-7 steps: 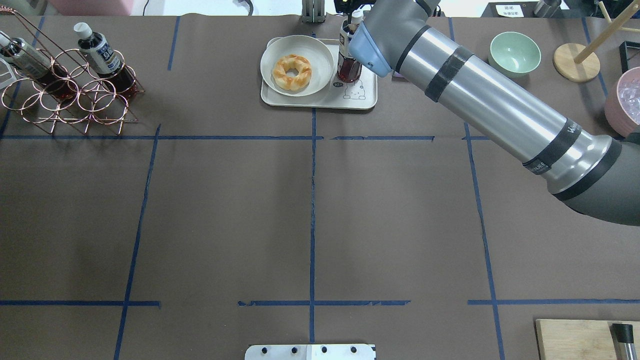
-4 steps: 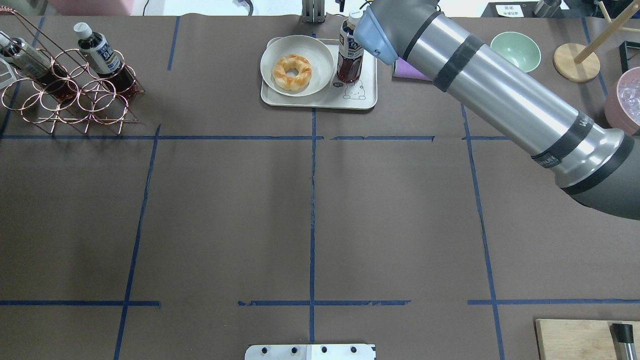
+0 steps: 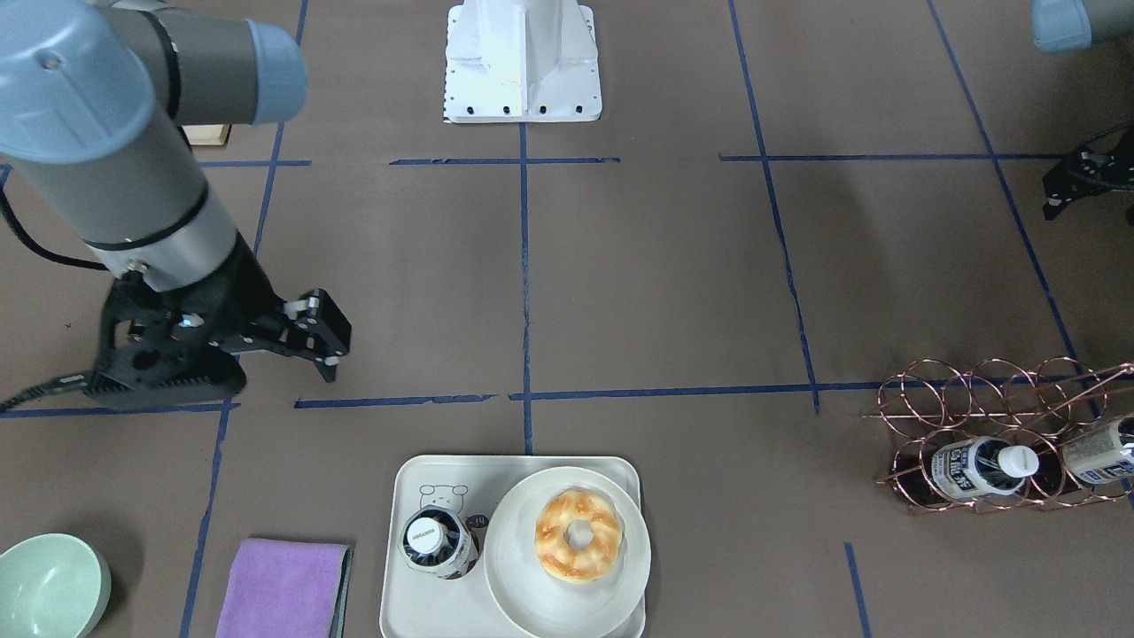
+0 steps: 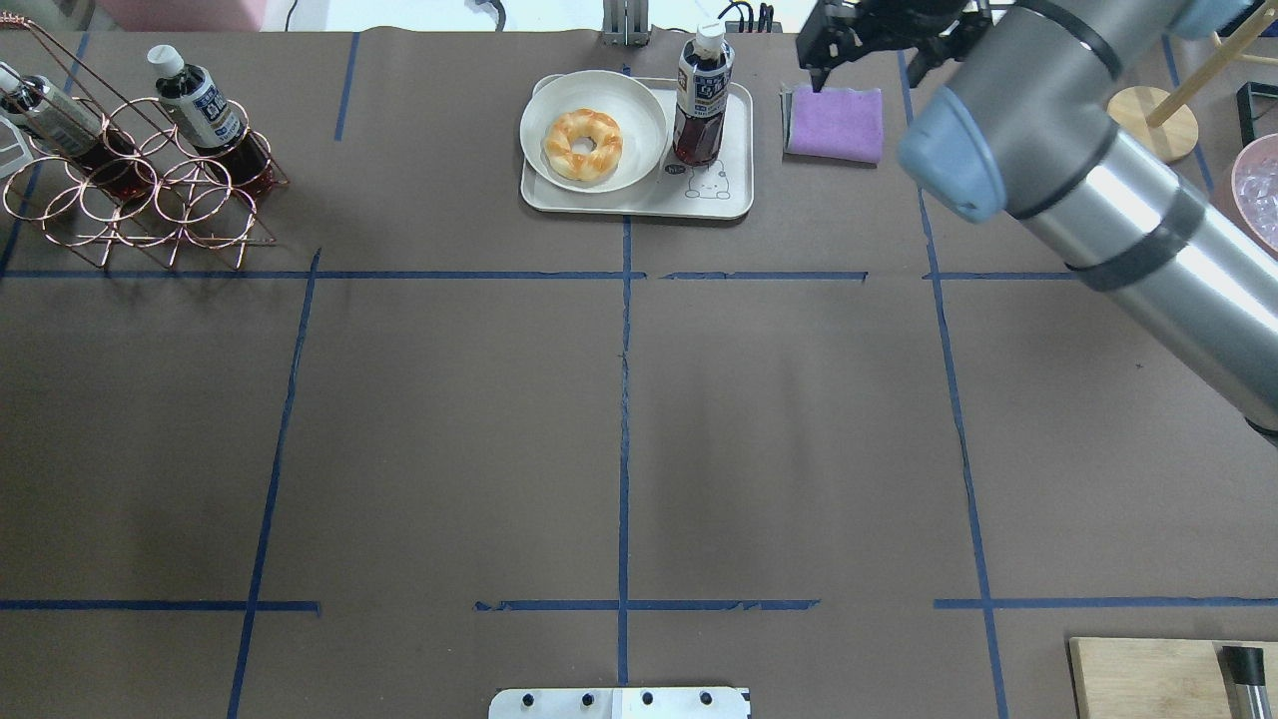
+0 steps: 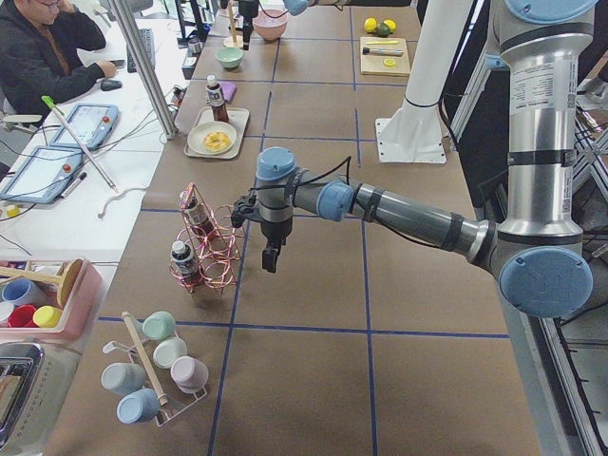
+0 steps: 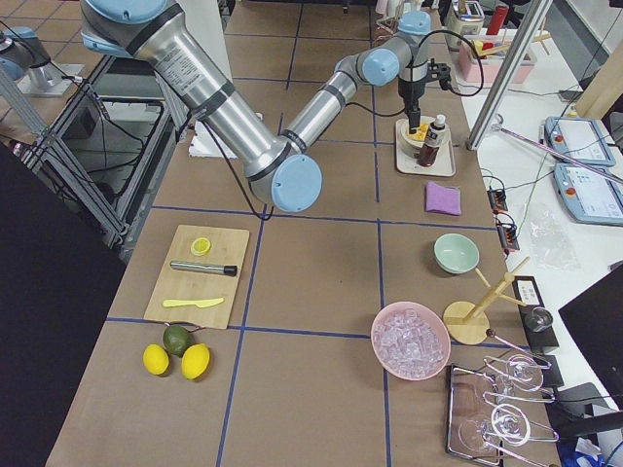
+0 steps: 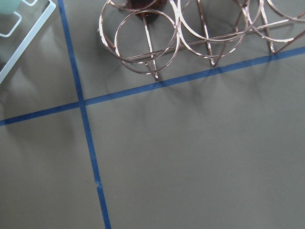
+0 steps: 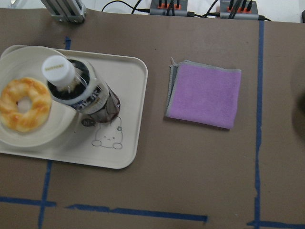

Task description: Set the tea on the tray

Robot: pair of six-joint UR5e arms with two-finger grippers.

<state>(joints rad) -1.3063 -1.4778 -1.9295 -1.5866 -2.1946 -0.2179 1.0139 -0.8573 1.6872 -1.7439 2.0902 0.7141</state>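
Note:
The tea bottle [image 4: 699,100] stands upright on the right part of the cream tray [image 4: 724,200], above the drawn bear. It also shows in the right wrist view [image 8: 81,93] on the tray [image 8: 131,124]. My right gripper [image 4: 865,78] is open and empty, held above the table to the right of the tray, over the purple cloth [image 4: 834,125]. In the front-facing view it [image 3: 266,372] hangs clear of the bottle [image 3: 434,540]. My left gripper [image 5: 271,255] hovers beside the copper rack [image 4: 150,200]. It is open.
Two more tea bottles [image 4: 200,110] [image 4: 50,120] lie in the rack. A round plate [image 4: 639,110] with a doughnut [image 4: 582,145] fills the tray's left part. A green bowl [image 3: 49,585], a wooden stand [image 4: 1148,125], a pink ice bowl [image 4: 1248,200] and a cutting board [image 4: 1148,679] are on the right.
My right arm has swung to the right, away from the tea bottle. The bottle stays standing on the tray, and the purple cloth has come into view.

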